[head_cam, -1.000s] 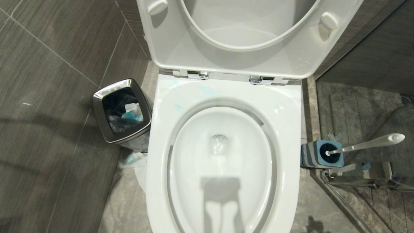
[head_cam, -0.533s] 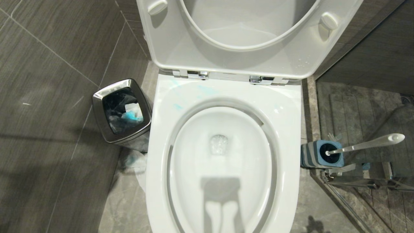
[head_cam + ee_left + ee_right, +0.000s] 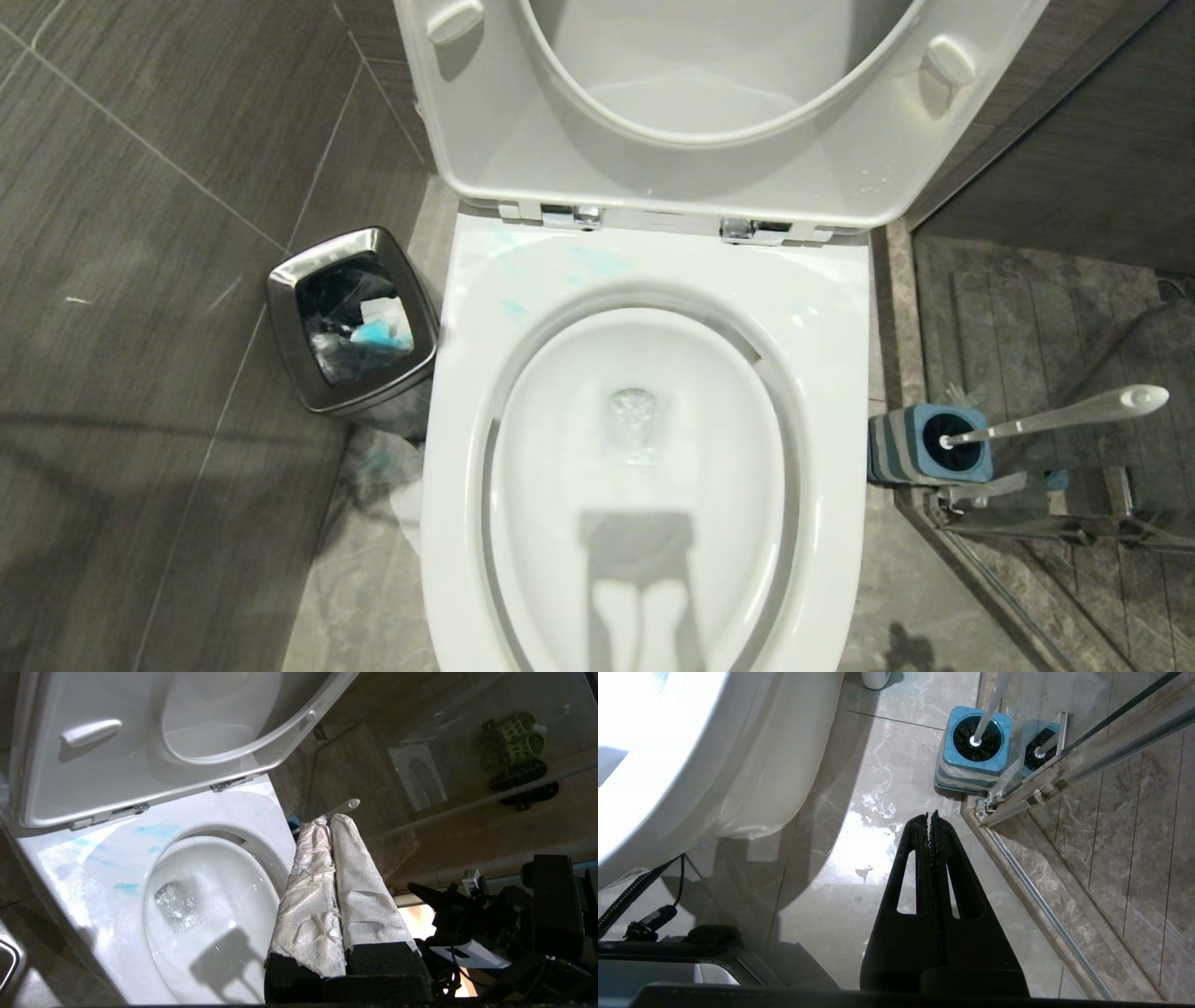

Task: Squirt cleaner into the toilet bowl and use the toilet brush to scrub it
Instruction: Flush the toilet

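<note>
The toilet bowl (image 3: 644,485) stood open in the middle of the head view, lid raised, with pale blue streaks of cleaner (image 3: 513,306) on its rear rim. On its right, on the floor by the glass screen, the toilet brush (image 3: 1055,418) leaned in its striped holder (image 3: 920,446). A steel bin (image 3: 353,319) sat on the bowl's left. The left gripper (image 3: 327,823), its fingers (image 3: 359,886) wrapped in white paper and pressed together, hung above the bowl's right edge, holding nothing. The right gripper (image 3: 930,817) was closed and empty over the floor near the holder.
</note>
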